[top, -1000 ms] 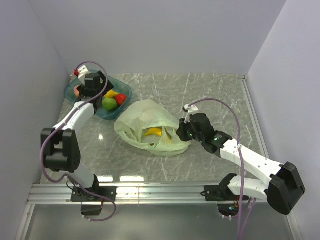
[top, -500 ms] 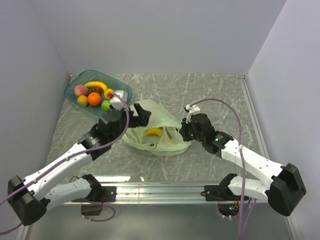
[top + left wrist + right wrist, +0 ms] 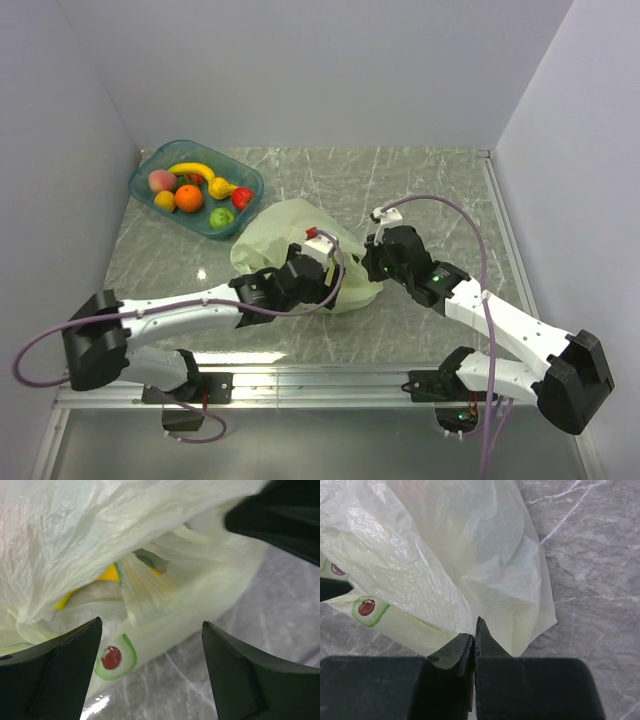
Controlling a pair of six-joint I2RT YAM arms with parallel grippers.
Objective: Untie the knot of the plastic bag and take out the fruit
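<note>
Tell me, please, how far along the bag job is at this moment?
Done: the plastic bag gapes untied, and several fruits lie in the tray. In hand: the right gripper pinches the bag's edge, while the left gripper hangs open at the mouth. Left: a yellow fruit inside the bag, to be taken out.
</note>
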